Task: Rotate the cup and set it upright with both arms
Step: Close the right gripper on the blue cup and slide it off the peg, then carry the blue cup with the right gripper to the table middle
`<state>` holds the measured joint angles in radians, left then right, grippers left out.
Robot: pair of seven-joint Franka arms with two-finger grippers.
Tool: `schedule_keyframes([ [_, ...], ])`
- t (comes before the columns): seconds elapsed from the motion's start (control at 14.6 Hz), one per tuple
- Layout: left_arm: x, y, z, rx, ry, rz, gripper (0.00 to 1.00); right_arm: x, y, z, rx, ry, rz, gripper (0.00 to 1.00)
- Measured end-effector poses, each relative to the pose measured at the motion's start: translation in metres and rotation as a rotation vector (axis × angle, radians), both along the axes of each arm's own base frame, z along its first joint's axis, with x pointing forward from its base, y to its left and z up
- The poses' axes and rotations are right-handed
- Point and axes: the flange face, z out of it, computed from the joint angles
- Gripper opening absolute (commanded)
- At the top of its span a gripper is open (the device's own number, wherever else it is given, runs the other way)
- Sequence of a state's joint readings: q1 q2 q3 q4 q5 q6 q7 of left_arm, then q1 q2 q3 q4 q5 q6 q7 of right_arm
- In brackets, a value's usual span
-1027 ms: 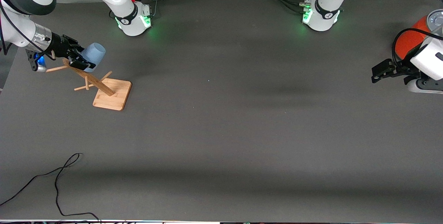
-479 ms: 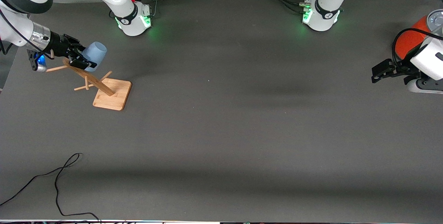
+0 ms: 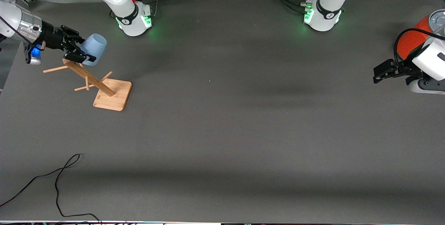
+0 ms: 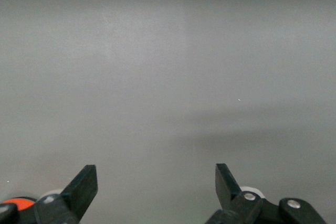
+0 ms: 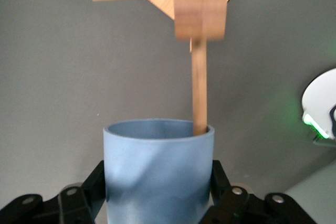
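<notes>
Cup coming off the rack peg

Right gripper [image 3: 78, 51] clamps the light-blue cup [image 3: 94, 49] above the wooden cup rack [image 3: 104, 91], peg tip at its mouth; open-fingered left gripper [image 3: 381, 71] waits near the table's opposite edge.

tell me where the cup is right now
The cup is in the right gripper, up over the wooden rack at the right arm's end of the table.

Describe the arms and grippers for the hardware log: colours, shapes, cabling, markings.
Both arms are white, rounded and jointed, the right with dark grey joint caps, the left with a large orange-red housing; each round base carries a black band and glows green, with black cables at it. The right gripper is black and two-fingered on a silver wrist ring, beside a blue-lit camera. The left gripper is black too, with a looped black cable above it.
</notes>
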<state>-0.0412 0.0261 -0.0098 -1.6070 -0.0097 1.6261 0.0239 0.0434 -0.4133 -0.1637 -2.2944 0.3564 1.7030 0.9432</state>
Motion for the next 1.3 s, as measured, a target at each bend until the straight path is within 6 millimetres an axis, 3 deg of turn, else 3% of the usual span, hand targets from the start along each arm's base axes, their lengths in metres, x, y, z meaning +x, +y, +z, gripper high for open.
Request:
schedule_keyframes([
  [0.34,0.000,0.000,0.000,0.000,0.000,0.000,1.00,0.012,0.106,0.052,0.001,-0.043,-0.065,0.51],
  [0.48,0.000,0.000,0.000,0.000,0.001,0.000,1.00,0.023,0.162,0.062,-0.029,-0.074,-0.108,0.51],
  [0.62,0.000,0.000,0.000,0.000,0.001,0.000,1.00,0.038,0.229,0.058,-0.049,-0.082,-0.150,0.51],
  [0.82,0.000,-0.001,0.000,0.000,0.000,-0.001,1.00,0.064,0.316,0.026,-0.129,-0.083,-0.192,0.51],
  [1.03,0.000,0.000,0.001,0.000,0.000,-0.001,1.00,0.083,0.383,-0.025,-0.202,-0.089,-0.218,0.51],
  [1.16,0.000,-0.001,0.001,0.000,-0.001,-0.001,1.00,0.084,0.422,-0.069,-0.251,-0.110,-0.217,0.51],
  [1.3,0.000,-0.001,0.001,0.000,-0.001,-0.001,1.00,0.071,0.461,-0.118,-0.307,-0.124,-0.207,0.51],
])
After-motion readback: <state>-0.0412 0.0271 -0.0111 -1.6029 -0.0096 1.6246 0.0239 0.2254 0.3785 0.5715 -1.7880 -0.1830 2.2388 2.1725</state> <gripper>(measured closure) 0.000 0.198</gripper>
